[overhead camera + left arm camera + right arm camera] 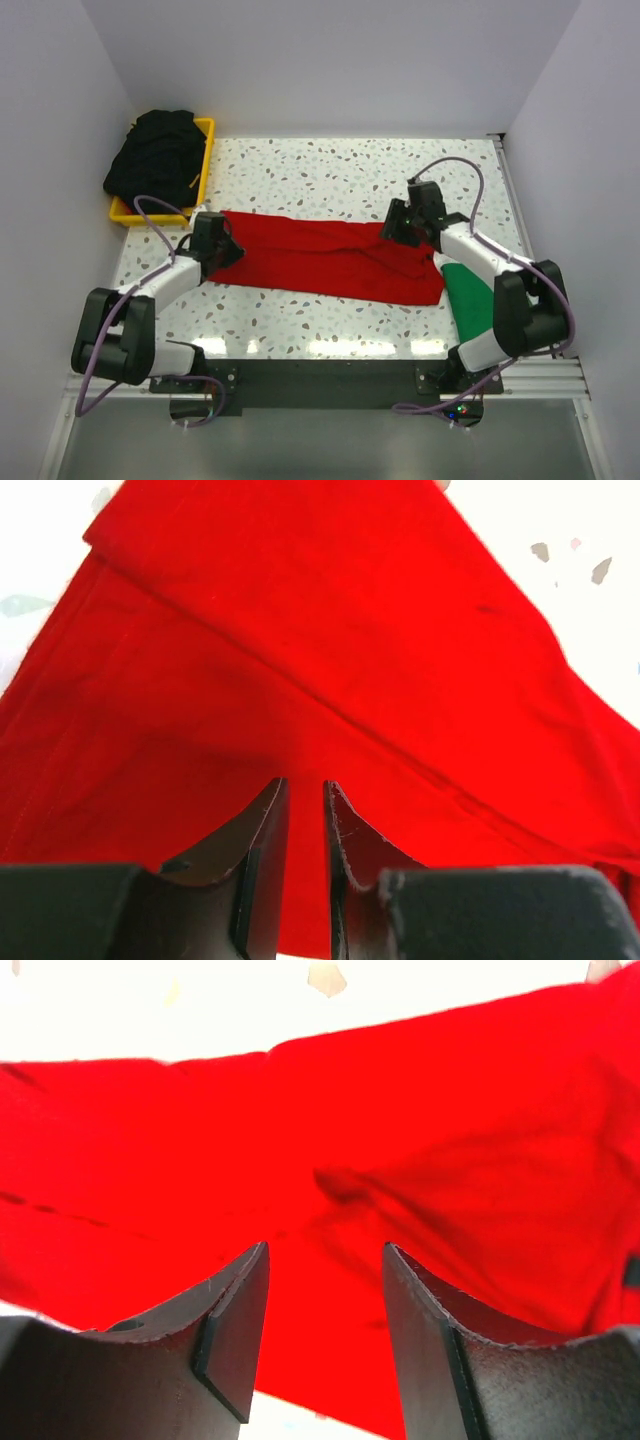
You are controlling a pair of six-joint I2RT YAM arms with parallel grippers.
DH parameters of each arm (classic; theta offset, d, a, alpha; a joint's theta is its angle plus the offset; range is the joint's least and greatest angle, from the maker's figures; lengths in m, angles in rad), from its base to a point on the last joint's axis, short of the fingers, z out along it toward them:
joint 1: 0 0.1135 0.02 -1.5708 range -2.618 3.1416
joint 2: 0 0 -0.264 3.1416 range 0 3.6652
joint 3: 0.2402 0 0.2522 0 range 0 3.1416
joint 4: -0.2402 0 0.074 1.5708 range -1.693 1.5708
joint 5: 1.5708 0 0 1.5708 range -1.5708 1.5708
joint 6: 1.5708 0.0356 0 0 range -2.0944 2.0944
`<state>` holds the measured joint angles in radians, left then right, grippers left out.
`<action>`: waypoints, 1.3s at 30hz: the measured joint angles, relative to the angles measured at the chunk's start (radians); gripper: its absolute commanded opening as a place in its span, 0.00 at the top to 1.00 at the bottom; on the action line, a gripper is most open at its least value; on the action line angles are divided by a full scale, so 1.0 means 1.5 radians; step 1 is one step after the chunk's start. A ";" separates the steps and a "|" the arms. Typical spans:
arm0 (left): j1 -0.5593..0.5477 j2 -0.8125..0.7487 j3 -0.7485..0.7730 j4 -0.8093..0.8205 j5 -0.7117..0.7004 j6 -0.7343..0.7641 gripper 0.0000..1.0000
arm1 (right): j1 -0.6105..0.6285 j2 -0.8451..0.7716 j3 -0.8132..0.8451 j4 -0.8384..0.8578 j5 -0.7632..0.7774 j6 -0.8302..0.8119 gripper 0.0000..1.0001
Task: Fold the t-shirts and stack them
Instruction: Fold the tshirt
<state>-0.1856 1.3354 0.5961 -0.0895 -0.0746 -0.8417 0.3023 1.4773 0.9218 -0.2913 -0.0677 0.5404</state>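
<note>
The red t-shirt point(330, 258) lies flat across the middle of the table as a long band folded lengthwise. My left gripper point(222, 243) sits low over its left end. In the left wrist view the left gripper point(305, 790) shows a narrow gap, with flat red cloth point(300, 630) beyond it and nothing pinched. My right gripper point(397, 226) hovers over the band's upper right part. The right wrist view shows this gripper point(325, 1250) open over wrinkled red cloth point(450, 1160). A green t-shirt point(468, 296) lies at the right, partly under the right arm. Black t-shirts point(158, 150) fill a tray.
The yellow tray point(206, 160) holding the black shirts stands at the back left corner. White walls enclose the speckled table point(320, 170) on three sides. Purple cables loop from both arms.
</note>
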 measured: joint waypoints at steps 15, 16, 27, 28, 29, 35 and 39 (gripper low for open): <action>-0.006 0.009 -0.062 0.048 -0.050 -0.033 0.77 | 0.052 0.114 0.026 0.062 0.040 -0.006 0.57; -0.006 0.004 -0.067 0.047 -0.054 -0.037 0.77 | 0.052 0.115 0.025 0.067 0.042 -0.004 0.61; -0.008 -0.109 -0.125 -0.022 -0.095 -0.039 0.77 | 0.081 0.087 -0.019 0.086 0.054 0.024 0.86; -0.008 -0.116 -0.128 -0.025 -0.095 -0.039 0.77 | 0.088 0.081 -0.023 0.086 0.054 0.027 0.82; -0.008 -0.121 -0.130 -0.027 -0.096 -0.039 0.77 | 0.094 0.073 -0.028 0.086 0.055 0.028 0.79; -0.008 -0.148 -0.130 -0.051 -0.095 -0.028 0.77 | 0.108 0.043 -0.032 0.085 0.085 0.029 0.58; -0.008 -0.170 -0.117 -0.073 -0.093 -0.007 0.76 | 0.108 0.037 -0.030 0.081 0.122 0.026 0.54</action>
<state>-0.1970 1.0805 0.4198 -0.1997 -0.2146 -0.8520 0.4637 1.5326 0.8768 -0.1696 0.1146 0.5793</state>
